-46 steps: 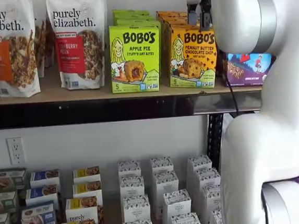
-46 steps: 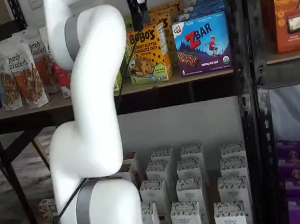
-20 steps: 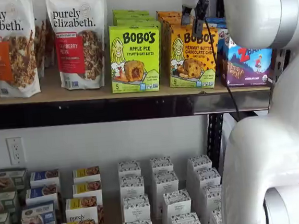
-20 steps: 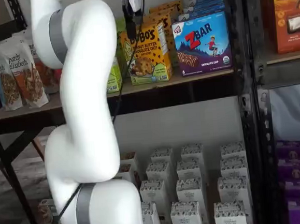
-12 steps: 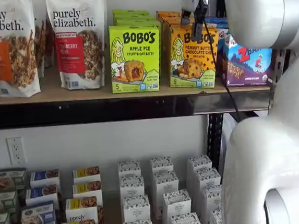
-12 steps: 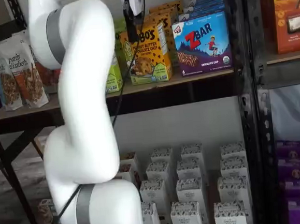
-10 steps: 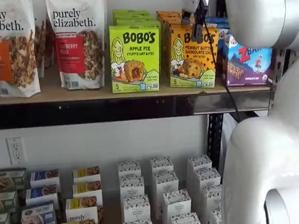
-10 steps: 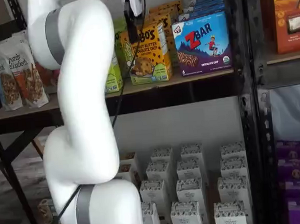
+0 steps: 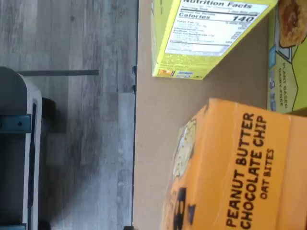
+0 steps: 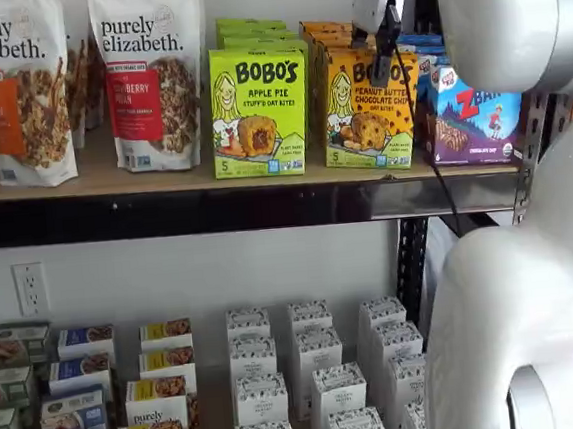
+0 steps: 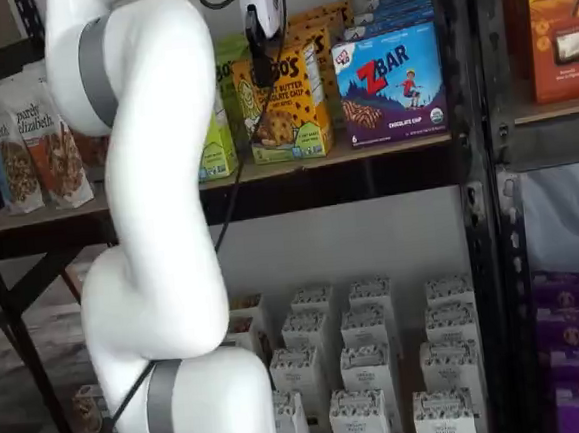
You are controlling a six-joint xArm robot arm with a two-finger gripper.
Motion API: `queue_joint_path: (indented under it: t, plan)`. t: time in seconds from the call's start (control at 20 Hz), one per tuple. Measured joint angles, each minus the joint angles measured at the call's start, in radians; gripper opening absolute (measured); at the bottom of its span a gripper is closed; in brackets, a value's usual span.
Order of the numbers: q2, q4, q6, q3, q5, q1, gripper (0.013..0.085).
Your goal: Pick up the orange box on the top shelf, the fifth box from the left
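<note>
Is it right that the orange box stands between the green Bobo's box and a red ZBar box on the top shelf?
Not quite: the ZBar box is blue-purple, not red, as both shelf views show. The rest holds: the orange box stands between it and the green Bobo's box on the top shelf.

Several granola bags, several ZBar boxes

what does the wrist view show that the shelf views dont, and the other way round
Only the wrist view: the nutrition panel on the lime-green box and the grey floor beyond the shelf edge. Only the shelf views: the hand in front of the orange box, the granola bags, the ZBar boxes and white cartons below. Both: the orange box on the top shelf.
</note>
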Motion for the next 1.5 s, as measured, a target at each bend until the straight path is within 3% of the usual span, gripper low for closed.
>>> queue_joint_path:
  t: [0.25, 0.7, 0.9, 1.0, 1.5]
  plan:
    - [0.011, -0.029, 0.003, -0.013, 0.017, 0.009, 0.0850]
    - [0.013, -0.028, -0.005, -0.012, 0.017, 0.001, 0.0850]
    - [0.017, -0.036, -0.007, -0.016, 0.024, 0.001, 0.0770]
    - [0.018, -0.036, -0.008, -0.017, 0.026, 0.000, 0.0690]
    - [0.028, -0.032, -0.006, -0.030, 0.037, 0.001, 0.0490]
